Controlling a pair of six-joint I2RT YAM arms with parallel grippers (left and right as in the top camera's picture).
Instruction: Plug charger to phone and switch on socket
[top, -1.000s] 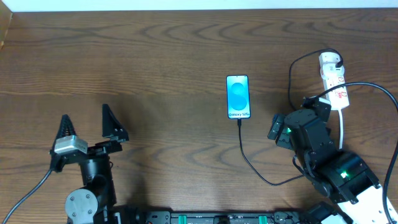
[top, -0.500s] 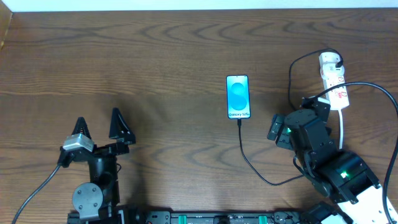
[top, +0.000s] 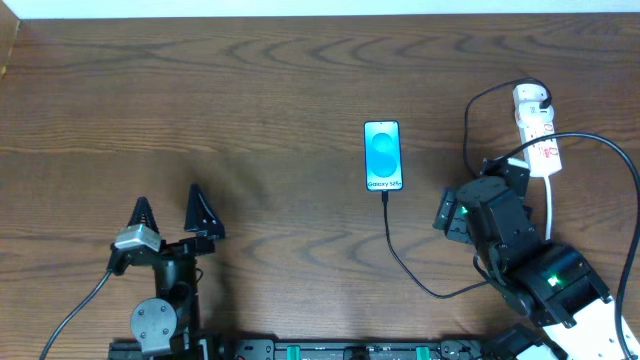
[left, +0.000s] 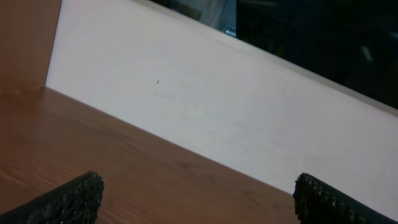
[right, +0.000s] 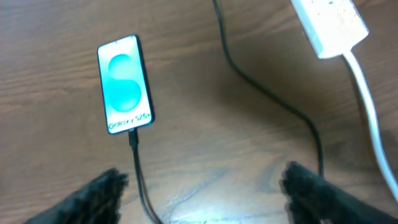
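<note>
The phone (top: 383, 156) lies flat mid-table with its blue screen lit, and shows again in the right wrist view (right: 124, 84). The charger's black cable (top: 400, 262) meets the phone's bottom edge, curves toward me, then loops up the right side to a white plug head (top: 531, 97) on the socket (top: 541, 140). The socket's near end (right: 328, 22) shows top right in the right wrist view. My right gripper (top: 480, 185) hovers open between phone and socket, and the cable (right: 138, 174) runs beneath its right finger. My left gripper (top: 168, 200) is open and empty at near left.
The socket's white cord (top: 551, 205) runs toward me beside a thicker black arm cable (top: 625, 160) at the right edge. A pale wall (left: 236, 106) borders the table's far side. The arm bases stand along the near edge.
My left arm has drawn to the right and back toward the near edge, jaws still wide. The right gripper has hardly shifted; its jaws look slightly narrower.
</note>
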